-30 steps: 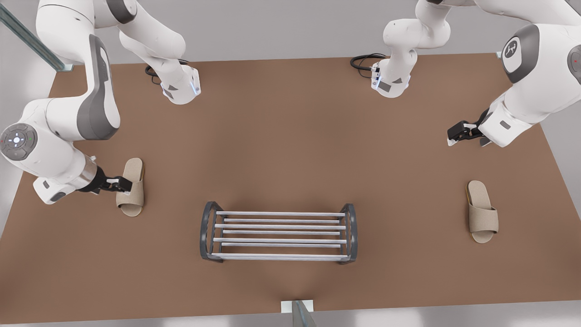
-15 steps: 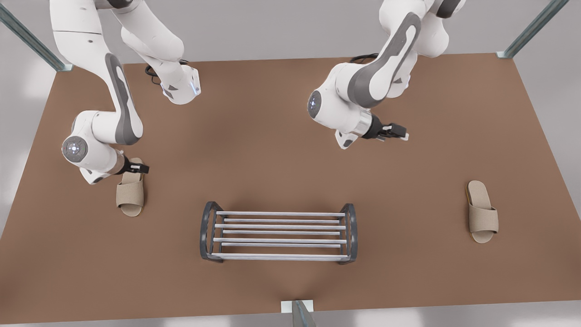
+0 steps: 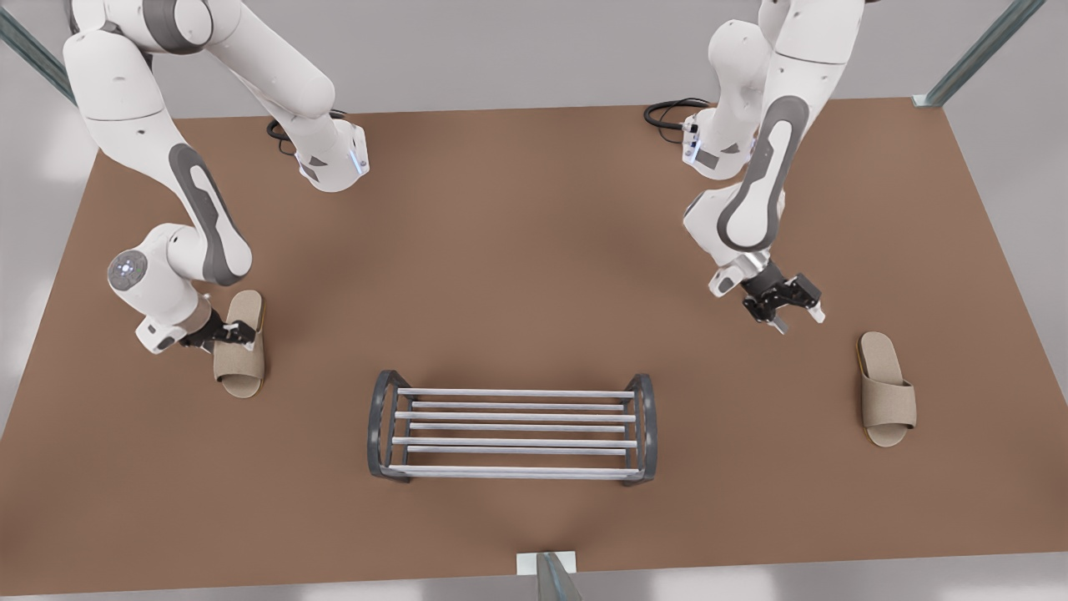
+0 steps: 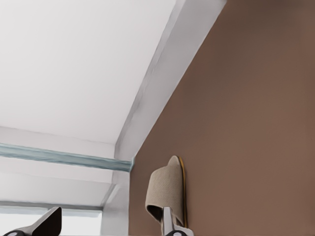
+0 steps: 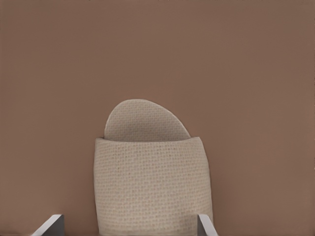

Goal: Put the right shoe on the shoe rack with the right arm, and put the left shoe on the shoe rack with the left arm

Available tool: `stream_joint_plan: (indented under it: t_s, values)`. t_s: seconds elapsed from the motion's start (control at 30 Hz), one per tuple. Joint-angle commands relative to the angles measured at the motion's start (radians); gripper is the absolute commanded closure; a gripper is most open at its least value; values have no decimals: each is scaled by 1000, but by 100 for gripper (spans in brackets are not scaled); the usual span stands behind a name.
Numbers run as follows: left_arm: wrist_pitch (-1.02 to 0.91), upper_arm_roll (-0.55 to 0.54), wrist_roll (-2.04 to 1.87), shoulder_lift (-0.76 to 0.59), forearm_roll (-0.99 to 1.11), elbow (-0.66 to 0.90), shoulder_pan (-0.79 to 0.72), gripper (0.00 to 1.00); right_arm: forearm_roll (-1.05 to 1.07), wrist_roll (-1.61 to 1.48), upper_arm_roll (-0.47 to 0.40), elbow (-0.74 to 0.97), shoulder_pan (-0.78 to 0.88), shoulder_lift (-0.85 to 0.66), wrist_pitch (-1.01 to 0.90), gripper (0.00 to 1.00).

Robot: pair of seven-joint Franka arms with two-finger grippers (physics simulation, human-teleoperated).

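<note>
The right shoe [image 3: 240, 355], a beige slipper, lies flat on the table at the front view's left. My right gripper [image 3: 240, 334] is low over its strap, open; in the right wrist view the gripper [image 5: 129, 227] has a finger on each side of the slipper [image 5: 150, 182]. The left shoe [image 3: 886, 390], a matching slipper, lies at the front view's right. My left gripper [image 3: 797, 321] hangs open above the table, short of that slipper and apart from it; the left wrist view shows the shoe [image 4: 166, 192] beyond the fingertips [image 4: 170, 223]. The shoe rack [image 3: 380, 426] stands between the shoes, with nothing on its rods.
The brown table [image 3: 534, 234] ends close behind the left shoe. Both arm bases stand at the far edge with black cables [image 3: 667, 113]. Glass posts rise at the far corners [image 3: 976, 50], and a small mount [image 3: 546, 568] sits at the near edge.
My left gripper swung from mid-table toward the left shoe and is now tilted forward. My right gripper shifted slightly along the right shoe, from near its heel to its strap. Neither shoe moved.
</note>
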Motion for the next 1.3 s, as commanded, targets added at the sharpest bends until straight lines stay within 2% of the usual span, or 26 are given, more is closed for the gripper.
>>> stream_joint_plan:
  t_s: [0.0, 0.07, 0.1, 0.17, 0.23, 0.27, 0.3, 0.4, 0.47, 0.57, 0.6, 0.63, 0.77, 0.97, 1.07, 1.13, 1.27]
  values:
    - [467, 55, -1404, 0, 305, -1, -20, 0, 2, -294, 0, -14, -2, -6, 96, 0]
    - [493, 123, -1631, 1, 444, -2, -14, 0, 2, -298, 0, -19, -4, -9, 96, 0]
    - [493, 164, -1694, 7, 461, -4, -6, 0, 2, -299, 28, -31, -38, -18, 96, 0]
    - [493, 164, -1840, 32, 544, -2, 95, 0, 2, -308, 152, -35, -162, -19, 96, 0]
    - [477, 164, -1971, 67, 545, 2, 175, 0, 2, -336, 161, -32, -176, -35, 84, 0]
    - [423, 164, -2114, 104, 645, 6, 210, 0, 2, -330, 181, -29, -194, -55, 34, 0]
    - [418, 163, -2177, 119, 726, 15, 244, 0, 3, -322, 229, -29, -245, -59, 20, 0]
    - [380, 144, -2286, 213, 728, 73, 247, 0, 3, -314, 339, -25, -366, -72, -39, 0]
    - [336, 143, -2329, 277, 728, 110, 248, 0, 3, -313, 345, -32, -384, -92, -86, 0]
    - [322, 118, -2401, 435, 730, 272, 322, 0, 5, -268, 365, -38, -394, -99, -134, 0]
    - [293, 37, -2406, 443, 731, 300, 415, 0, 5, -256, 372, -38, -394, -118, -172, 0]
    - [286, 6, -2406, 463, 737, 328, 452, 0, 5, -255, 373, -57, -398, -131, -181, 0]
    - [286, -54, -2406, 498, 795, 395, 548, 0, 5, -176, 372, -104, -400, -150, -181, 0]
    - [279, -55, -2406, 526, 990, 450, 551, 0, 5, -32, 370, -78, -400, -105, -181, 0]
    - [280, -77, -2406, 544, 990, 484, 552, 0, 5, -12, 370, -52, -400, -76, -181, 0]
    - [282, -80, -2407, 572, 989, 518, 558, 0, 2, -11, 367, -9, -403, 2, -178, 0]
    - [282, -81, -2407, 586, 986, 529, 557, 0, -3, -9, 365, 3, -406, 31, -171, 0]
